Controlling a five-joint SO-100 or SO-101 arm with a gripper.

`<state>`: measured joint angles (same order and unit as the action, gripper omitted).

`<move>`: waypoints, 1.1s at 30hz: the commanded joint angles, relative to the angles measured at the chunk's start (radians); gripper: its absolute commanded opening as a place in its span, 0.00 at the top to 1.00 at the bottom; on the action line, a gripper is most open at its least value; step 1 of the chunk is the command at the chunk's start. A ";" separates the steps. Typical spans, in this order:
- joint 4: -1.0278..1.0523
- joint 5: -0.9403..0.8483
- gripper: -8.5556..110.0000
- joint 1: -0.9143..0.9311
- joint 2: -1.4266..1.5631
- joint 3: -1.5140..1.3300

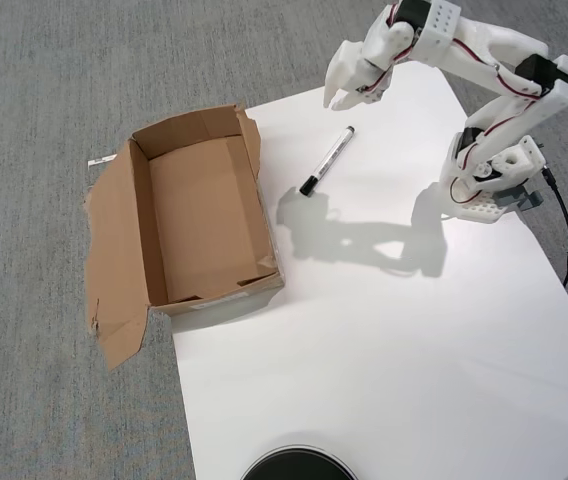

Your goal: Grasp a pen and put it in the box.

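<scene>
One pen [326,160] lay on the white table [414,340], just right of the one box [199,215]. The gripper [341,100] hung above the pen's far end, jaws slightly parted, empty.

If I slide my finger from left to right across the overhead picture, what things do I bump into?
Cardboard box → pen → arm's white base → black cable.
</scene>
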<state>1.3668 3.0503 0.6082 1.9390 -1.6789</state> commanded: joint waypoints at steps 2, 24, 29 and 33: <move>-0.006 0.004 0.91 0.038 -0.089 0.033; -0.008 -0.008 0.90 0.041 -0.273 0.021; -0.008 -0.010 0.90 0.036 -0.301 0.021; -0.008 -0.010 0.90 0.035 -0.311 0.021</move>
<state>1.3668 3.0473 0.6512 1.6276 -1.6759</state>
